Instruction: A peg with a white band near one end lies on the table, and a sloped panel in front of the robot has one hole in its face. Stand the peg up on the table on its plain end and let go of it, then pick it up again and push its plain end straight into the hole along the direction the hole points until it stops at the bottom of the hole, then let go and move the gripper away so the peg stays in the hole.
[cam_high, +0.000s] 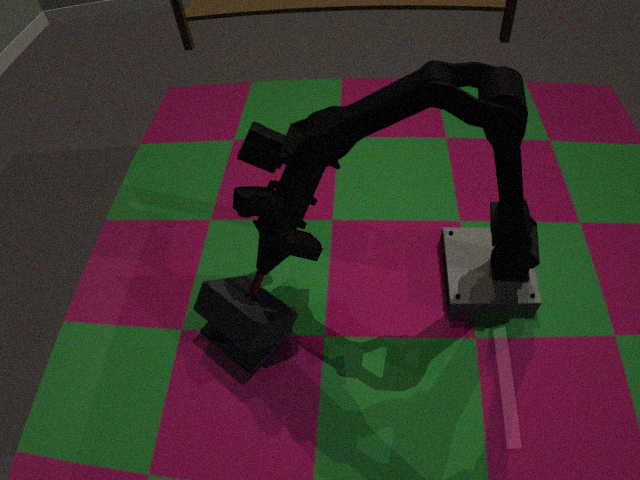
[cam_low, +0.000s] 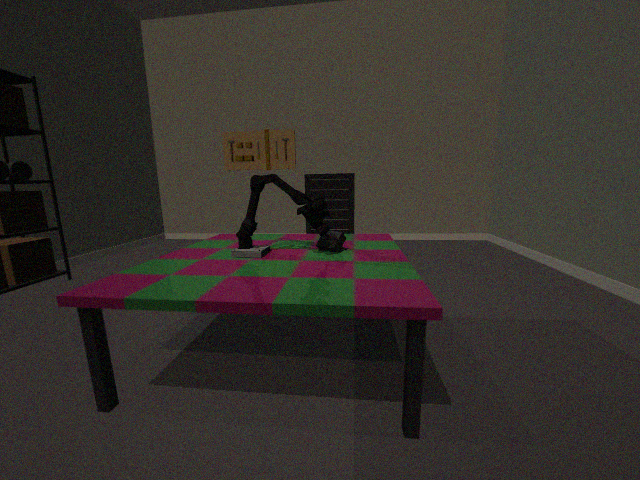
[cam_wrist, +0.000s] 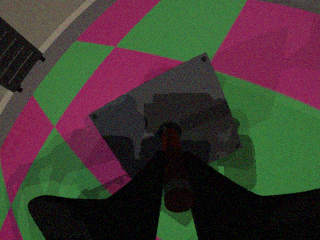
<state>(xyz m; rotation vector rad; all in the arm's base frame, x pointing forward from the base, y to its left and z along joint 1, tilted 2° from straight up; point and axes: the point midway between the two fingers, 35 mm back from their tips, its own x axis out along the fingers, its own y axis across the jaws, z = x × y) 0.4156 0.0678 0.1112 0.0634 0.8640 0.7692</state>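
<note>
The red peg (cam_high: 256, 284) (cam_wrist: 172, 150) is held tilted between my fingers. Its lower end is in the hole in the sloped face of the dark grey panel (cam_high: 227, 307) (cam_wrist: 194, 83) (cam_low: 331, 241). My gripper (cam_high: 262, 271) (cam_wrist: 172, 156) is shut on the peg's upper part, just above the panel face. Only a short length of peg shows between the fingertips and the face. The white band shows dimly between the fingers. I cannot tell how deep the peg sits.
The arm's grey base plate (cam_high: 462, 258) stands to the right on the checkered table (cam_high: 392, 175) (cam_low: 315, 299). A pale flat strip (cam_high: 505, 387) lies in front of the base. The panel stands near the table's left middle.
</note>
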